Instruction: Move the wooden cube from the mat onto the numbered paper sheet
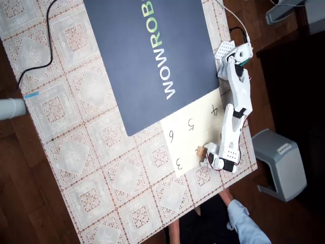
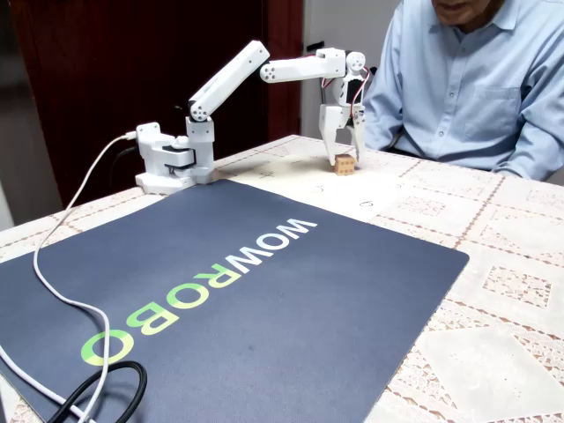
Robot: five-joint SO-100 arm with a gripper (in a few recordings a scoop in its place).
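Wooden cube: the wooden cube [image 2: 345,163] is seen resting on the numbered paper sheet [image 1: 189,140], near the sheet's edge farthest from the mat, in the overhead view between the digit 3 and the arm's tip.

Numbered paper sheet: the pale sheet is laid just beside a corner of the mat [image 2: 238,300], with that corner overlapping it slightly; digits 3, 4, 5 and 6 can be read in the overhead view.

Gripper: the gripper [image 2: 343,150] is held pointing straight down directly above the cube. Its fingers are spread apart, and the cube is seen between the tips, standing on the paper by itself; nothing is gripped. Whether the fingertips touch the cube's sides cannot be told.

Step in hand: the release is judged to be made or just being completed, since the cube is off the mat and carried by the sheet.

Next move: a straight lift clear of the cube is judged to be called for, with the fingers kept apart so the small block is not dragged or tipped off the sheet's edge.

Arm: the white arm [image 1: 237,96] is stretched from its base beside the mat out over the sheet.

Person: a person in a light blue shirt [image 2: 467,84] is seated behind the table, just beyond the sheet.
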